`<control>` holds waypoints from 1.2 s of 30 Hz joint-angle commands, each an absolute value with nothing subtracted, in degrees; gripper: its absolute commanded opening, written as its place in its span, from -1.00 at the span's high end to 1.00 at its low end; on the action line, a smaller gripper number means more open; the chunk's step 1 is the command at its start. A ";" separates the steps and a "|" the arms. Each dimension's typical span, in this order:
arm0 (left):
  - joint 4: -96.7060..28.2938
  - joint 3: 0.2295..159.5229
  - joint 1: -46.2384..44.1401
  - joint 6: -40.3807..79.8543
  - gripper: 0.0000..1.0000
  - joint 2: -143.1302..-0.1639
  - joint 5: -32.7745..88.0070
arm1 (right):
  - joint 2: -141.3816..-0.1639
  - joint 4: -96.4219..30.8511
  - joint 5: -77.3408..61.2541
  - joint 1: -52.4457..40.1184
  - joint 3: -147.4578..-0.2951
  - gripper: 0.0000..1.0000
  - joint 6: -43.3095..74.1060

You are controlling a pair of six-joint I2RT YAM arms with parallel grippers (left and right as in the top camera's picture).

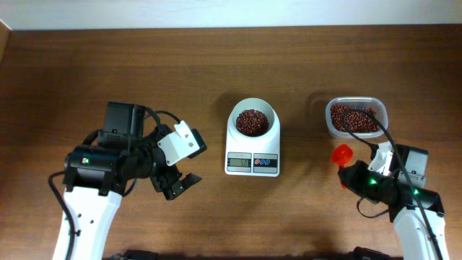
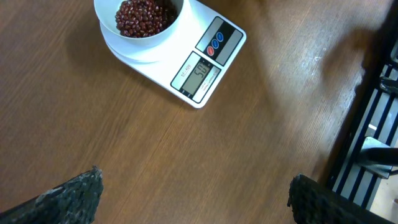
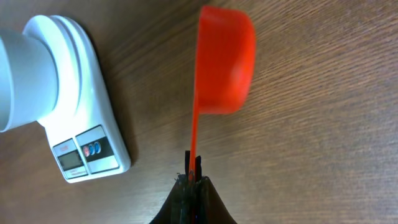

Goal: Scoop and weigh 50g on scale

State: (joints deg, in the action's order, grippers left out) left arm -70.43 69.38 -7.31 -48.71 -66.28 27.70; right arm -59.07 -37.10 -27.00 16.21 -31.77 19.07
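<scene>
The scale (image 1: 252,164) sits mid-surface with beans (image 1: 251,121) in its bowl. The left pincer (image 1: 179,185) is spread wide and holds nothing. The right pincer (image 3: 194,168) pinches the scoop (image 3: 225,62) handle tight.

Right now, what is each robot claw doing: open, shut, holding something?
Left gripper: open, holding nothing.
Right gripper: shut on the handle of the red scoop.
</scene>
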 commanded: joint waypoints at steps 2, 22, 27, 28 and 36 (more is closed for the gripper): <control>-70.32 69.32 -6.96 -49.78 -0.98 -66.54 28.69 | -58.61 -32.01 -26.28 16.58 -26.15 0.92 17.87; -70.32 69.32 -6.96 -49.78 -0.98 -66.54 28.69 | -58.61 -31.00 -17.06 16.58 -21.91 0.12 18.09; -70.32 69.32 -6.96 -49.78 -0.98 -66.54 28.69 | -58.61 -31.00 -15.79 16.58 -21.91 0.10 18.52; -70.32 69.32 -6.96 -49.80 -0.98 -66.54 28.69 | -58.61 -31.03 -14.63 16.58 -21.91 0.07 19.77; -70.32 69.32 -6.96 -49.78 -0.98 -66.54 28.69 | -58.61 -31.11 -11.29 16.58 -21.91 -0.73 32.95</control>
State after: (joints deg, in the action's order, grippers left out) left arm -70.43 69.38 -7.31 -48.71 -66.28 27.68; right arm -59.07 -31.22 -13.91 16.21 -22.26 25.34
